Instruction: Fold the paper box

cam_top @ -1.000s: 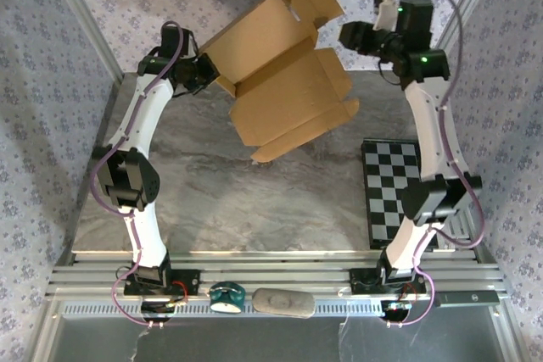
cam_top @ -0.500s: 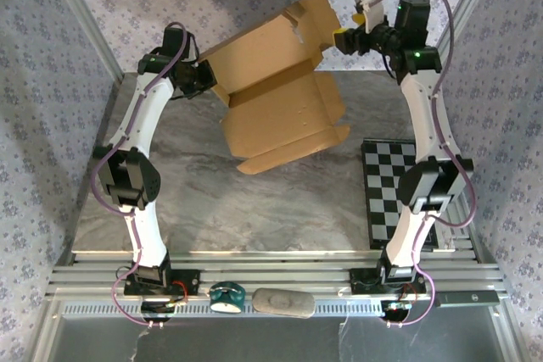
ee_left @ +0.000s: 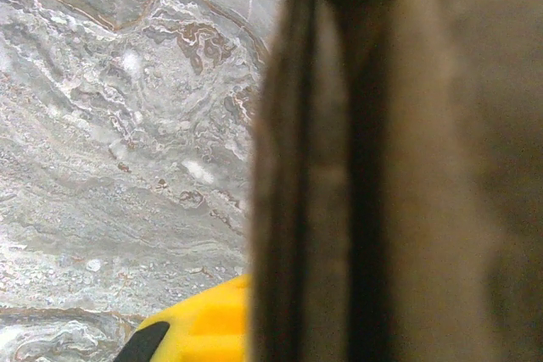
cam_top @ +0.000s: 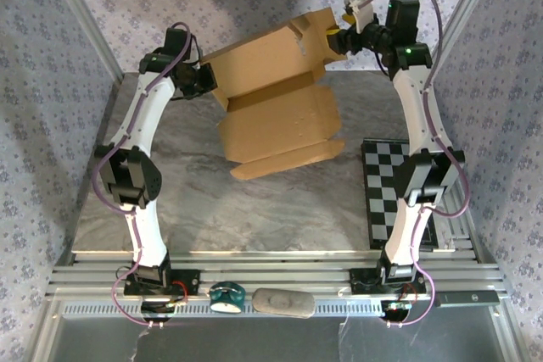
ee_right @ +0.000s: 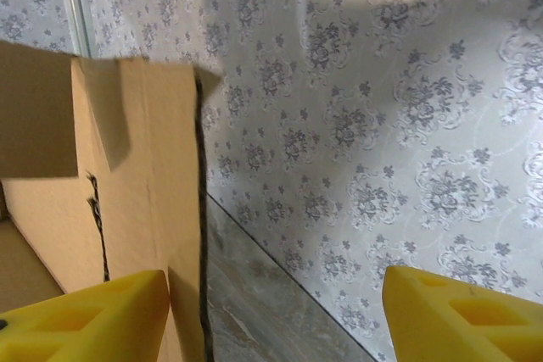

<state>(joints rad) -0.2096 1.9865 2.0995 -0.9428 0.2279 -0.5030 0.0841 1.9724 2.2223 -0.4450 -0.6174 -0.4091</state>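
Clamped at its left edge by the left gripper (cam_top: 209, 82), the paper box (cam_top: 276, 116) looks light and crease-floppy, and the open-jawed right gripper (ee_right: 273, 307) suits its upper-right flap.

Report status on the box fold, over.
Left gripper shut on paper box, left edge. Right gripper open at its far-right flap. Box raised, partly folded. Checkered board off right, apart.

- The paper box (cam_top: 271, 116) is plain tan cardboard, matt.
- The table (cam_top: 195, 201) has a grey marble-look top, smooth with a faint sheen.
- The right end effector (ee_right: 273, 320) carries pads (ee_right: 458, 315) of matt yellow plastic.
- At 3 o'clock, the checkered board (cam_top: 399, 201) looks smooth.
- At 6 o'clock, the rails (cam_top: 280, 277) are ribbed bare metal.
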